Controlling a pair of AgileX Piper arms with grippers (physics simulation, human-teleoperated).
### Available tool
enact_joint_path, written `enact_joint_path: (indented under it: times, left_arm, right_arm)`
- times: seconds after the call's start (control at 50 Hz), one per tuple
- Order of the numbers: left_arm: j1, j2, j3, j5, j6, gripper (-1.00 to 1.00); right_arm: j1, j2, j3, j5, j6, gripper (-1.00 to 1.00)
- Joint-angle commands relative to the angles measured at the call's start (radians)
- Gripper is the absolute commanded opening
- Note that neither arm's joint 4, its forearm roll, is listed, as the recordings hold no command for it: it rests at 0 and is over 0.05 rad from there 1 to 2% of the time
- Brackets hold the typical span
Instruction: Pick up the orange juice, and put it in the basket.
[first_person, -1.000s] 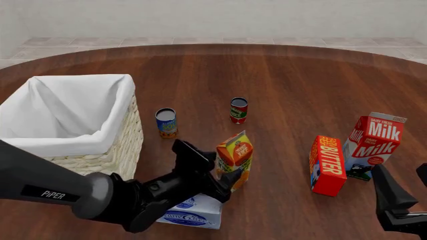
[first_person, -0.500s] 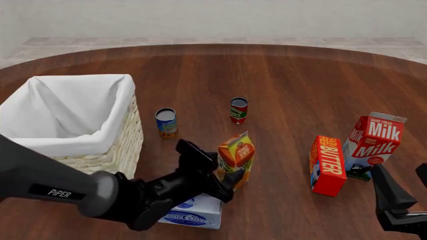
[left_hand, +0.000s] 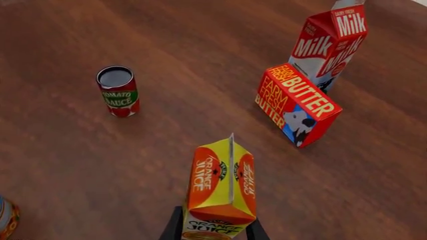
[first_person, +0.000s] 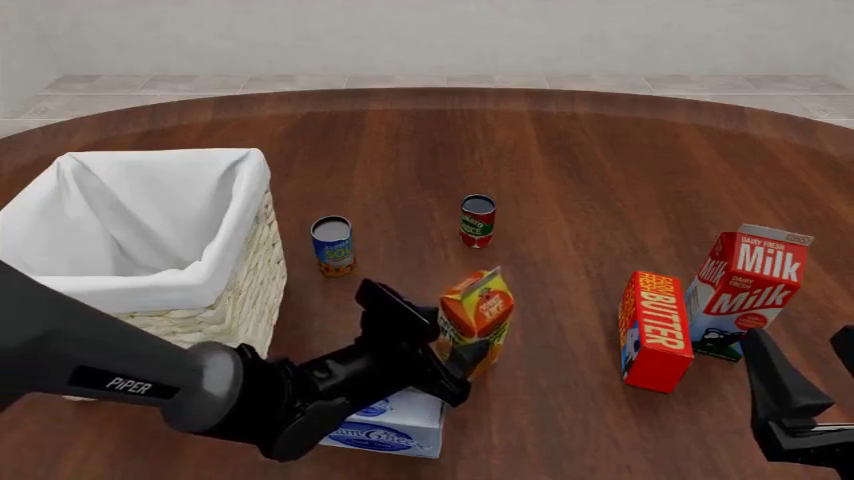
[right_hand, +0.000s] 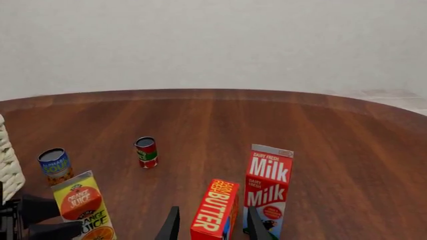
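Note:
The orange juice (first_person: 477, 312) is an orange and yellow gable-top carton, tilted, near the table's middle front. My left gripper (first_person: 447, 345) is shut on its lower part. In the left wrist view the orange juice (left_hand: 220, 187) sits between two dark fingers (left_hand: 172, 230) of the left gripper (left_hand: 215, 234). The basket (first_person: 247, 290), pale wicker with white lining, stands at the left, apart from the carton. My right gripper (first_person: 814, 378) hangs open at the front right, near the milk, holding nothing. In the right wrist view the orange juice (right_hand: 83, 210) shows beside the left arm.
A tomato sauce can (first_person: 478, 220) and a blue soup can (first_person: 332, 245) stand behind the carton. A red butter box (first_person: 655, 330) and a milk carton (first_person: 747, 285) stand at the right. A white and blue box (first_person: 384, 425) lies under the left arm.
The left gripper has shifted the orange juice slightly right, and the carton leans more. The right arm has not moved.

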Motion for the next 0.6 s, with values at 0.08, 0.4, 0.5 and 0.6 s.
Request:
enact_joint_path:
  times: [0.08,0.4,0.5,0.6]
  left_arm:
    - [0.004,-0.031,0.010,0.002,0.008,-1.00]
    - [0.021,-0.203,-0.005,0.086,0.068,-1.00]
    - [0.026,-0.261,-0.014,0.117,0.074,-1.00]
    - [0.025,-0.309,-0.027,0.156,0.071,-1.00]
  right_arm:
    - [-0.001,0.001,0.000,-0.001,0.001,1.00]
    - [-0.003,-0.002,0.000,0.001,0.001,1.00]
    - [-0.001,-0.001,0.000,0.000,0.001,1.00]
    - [-0.001,0.000,0.000,0.000,0.001,1.00]
